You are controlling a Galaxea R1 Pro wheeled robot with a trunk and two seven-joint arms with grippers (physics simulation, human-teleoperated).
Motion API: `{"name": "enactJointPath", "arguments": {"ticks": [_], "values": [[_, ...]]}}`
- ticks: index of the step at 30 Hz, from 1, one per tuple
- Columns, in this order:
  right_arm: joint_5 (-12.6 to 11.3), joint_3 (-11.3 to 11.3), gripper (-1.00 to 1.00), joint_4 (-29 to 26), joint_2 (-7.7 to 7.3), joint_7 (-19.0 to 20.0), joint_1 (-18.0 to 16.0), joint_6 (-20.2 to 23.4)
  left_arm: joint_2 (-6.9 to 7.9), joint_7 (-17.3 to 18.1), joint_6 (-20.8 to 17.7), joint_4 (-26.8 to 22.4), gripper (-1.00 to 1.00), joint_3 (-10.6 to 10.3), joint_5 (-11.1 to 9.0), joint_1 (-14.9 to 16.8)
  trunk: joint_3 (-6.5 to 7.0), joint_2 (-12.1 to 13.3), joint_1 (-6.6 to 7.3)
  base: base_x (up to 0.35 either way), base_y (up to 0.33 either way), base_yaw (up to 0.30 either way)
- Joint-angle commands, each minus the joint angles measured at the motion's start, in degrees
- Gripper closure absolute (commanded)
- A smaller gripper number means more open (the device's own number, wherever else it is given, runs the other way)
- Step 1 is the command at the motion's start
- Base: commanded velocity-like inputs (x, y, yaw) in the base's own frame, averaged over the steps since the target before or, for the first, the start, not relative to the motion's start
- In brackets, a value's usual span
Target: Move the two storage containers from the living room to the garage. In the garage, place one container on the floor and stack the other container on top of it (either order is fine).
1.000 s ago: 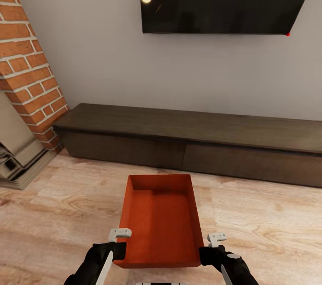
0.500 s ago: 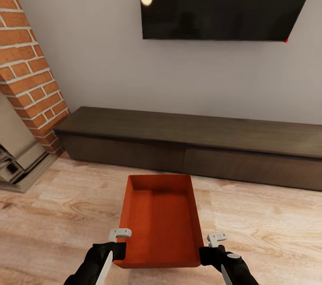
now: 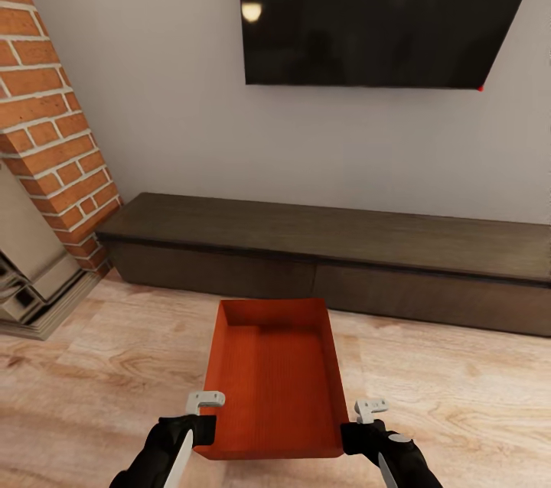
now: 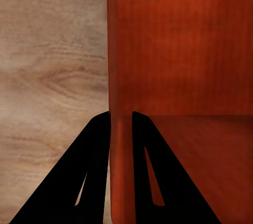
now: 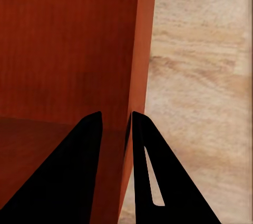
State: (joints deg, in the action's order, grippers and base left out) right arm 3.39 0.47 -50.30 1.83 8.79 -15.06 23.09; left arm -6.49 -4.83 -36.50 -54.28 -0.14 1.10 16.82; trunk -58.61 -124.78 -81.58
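I hold one red-orange storage container (image 3: 272,381) in front of me over the light wood-plank floor (image 3: 459,396) of the living room. My left gripper (image 3: 205,418) is shut on its left wall near the close corner. My right gripper (image 3: 360,421) is shut on its right wall opposite. In the left wrist view the black fingers (image 4: 97,155) pinch the thin wall (image 4: 120,145) of the container (image 4: 184,50). The right wrist view shows the same pinch by the fingers (image 5: 147,155) on the other wall (image 5: 141,50). The bin is empty and level.
A dark low cabinet (image 3: 329,258) runs along the beige wall just beyond the container. The wall TV (image 3: 383,10) hangs above it. A red-brick fireplace (image 3: 46,128) with a stone hearth (image 3: 34,297) stands at the left.
The whole head view has shifted: the TV, cabinet and fireplace sit lower in the picture now, so the camera moved. The container and both grippers keep their place in view.
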Motion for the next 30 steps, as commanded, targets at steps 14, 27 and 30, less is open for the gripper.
{"name": "enactJointPath", "arguments": {"ticks": [14, 27, 30], "values": [[-0.22, -0.03, 1.0, -0.06, 0.01, 0.53, 0.03, 0.37, 0.0, -0.18, -0.31, -0.21, 1.0, 0.32, 0.04, 0.06, 3.78, 5.61, 3.09, 0.0, 0.0, 0.0], [-0.38, 0.07, 1.0, -0.06, 0.01, 0.62, 0.03, 0.44, -0.01, -0.18, -0.28, -0.21, 1.0, 0.32, 0.04, 0.06, 7.33, 10.82, 5.94, 0.0, 0.0, 0.0], [-0.39, 0.06, 1.0, -0.06, 0.01, 0.62, 0.03, 0.45, -0.01, -0.18, -0.26, -0.21, 1.0, 0.32, 0.04, 0.06, 8.15, 12.03, 6.6, 0.0, 0.0, 0.0]]}}
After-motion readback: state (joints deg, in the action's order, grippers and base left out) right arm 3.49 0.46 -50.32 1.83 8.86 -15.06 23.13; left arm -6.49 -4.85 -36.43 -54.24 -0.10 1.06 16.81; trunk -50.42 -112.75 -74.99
